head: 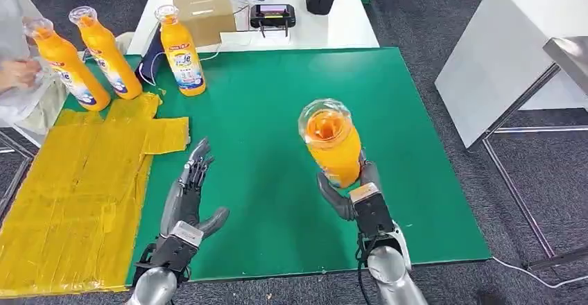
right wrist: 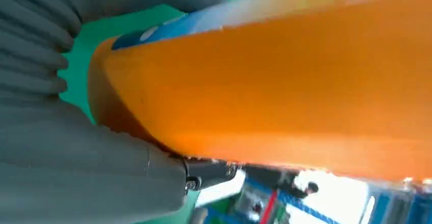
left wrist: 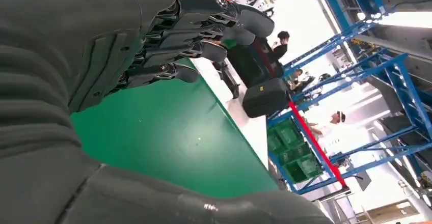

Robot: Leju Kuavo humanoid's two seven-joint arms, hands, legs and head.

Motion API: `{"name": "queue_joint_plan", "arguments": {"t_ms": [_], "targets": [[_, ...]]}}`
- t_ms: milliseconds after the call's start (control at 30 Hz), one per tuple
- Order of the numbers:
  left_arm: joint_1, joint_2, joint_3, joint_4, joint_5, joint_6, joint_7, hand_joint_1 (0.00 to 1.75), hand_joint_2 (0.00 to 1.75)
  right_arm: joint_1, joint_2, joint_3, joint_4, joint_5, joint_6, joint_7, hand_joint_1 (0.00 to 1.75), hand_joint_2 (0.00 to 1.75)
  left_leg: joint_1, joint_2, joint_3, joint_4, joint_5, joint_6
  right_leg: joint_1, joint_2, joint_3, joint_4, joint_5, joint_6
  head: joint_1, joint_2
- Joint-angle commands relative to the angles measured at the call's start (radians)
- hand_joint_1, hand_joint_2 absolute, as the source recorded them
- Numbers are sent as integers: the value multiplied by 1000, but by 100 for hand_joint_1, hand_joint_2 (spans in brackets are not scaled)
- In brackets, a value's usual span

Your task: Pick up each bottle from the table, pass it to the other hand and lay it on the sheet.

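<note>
**Orange bottle up, handover next**

Orange and full-looking, the bottle sits gripped low on its body in the right hand, lifted above the green table with its cap tilted toward the camera. The left hand hangs empty, fingers spread, near the yellow sheet. To pass well, I judge the left hand should take the free upper body before the right lets go. Three more bottles stand at the far left.

Held bottle blurred, cut off by frame edges in right wrist view; label unreadable. Right robot hand fingers visible around it at left.
</note>
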Motion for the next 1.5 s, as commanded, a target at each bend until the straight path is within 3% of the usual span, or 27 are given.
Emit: {"name": "queue_joint_plan", "arguments": {"t_ms": [33,200,300,1167,1367,1500], "targets": [[-58,33,-41,80,12,13,-2,0,175,-95,18,148,159,-31,50,6,175,175,1,-1,4,-1,0,-2,0,7,3,-1,0,-3,0,0],[-63,43,-32,89,20,42,-8,0,175,-123,26,268,228,-37,63,5,175,175,2,0,6,-1,-1,-2,1,11,4,-1,0,-3,0,0],[-68,42,-33,97,20,45,-12,0,175,-134,30,290,250,-38,63,8,175,175,1,-1,3,-1,0,-1,1,5,2,-1,0,-2,0,0],[-22,55,-148,110,-7,18,-51,0,175,-133,21,315,265,-36,39,22,175,175,1,-2,2,-1,0,-1,0,4,2,-1,0,-2,0,0],[-13,66,-179,79,29,-58,-68,0,175,-146,16,309,291,-37,46,22,175,175,1,-3,4,-1,-1,-2,0,8,3,0,-1,-3,0,0],[-17,55,-171,83,39,-60,-51,0,175,-149,20,357,312,87,-20,34,175,175,2,-3,4,-1,-2,-2,0,8,4,-1,-1,-3,0,0]]}}
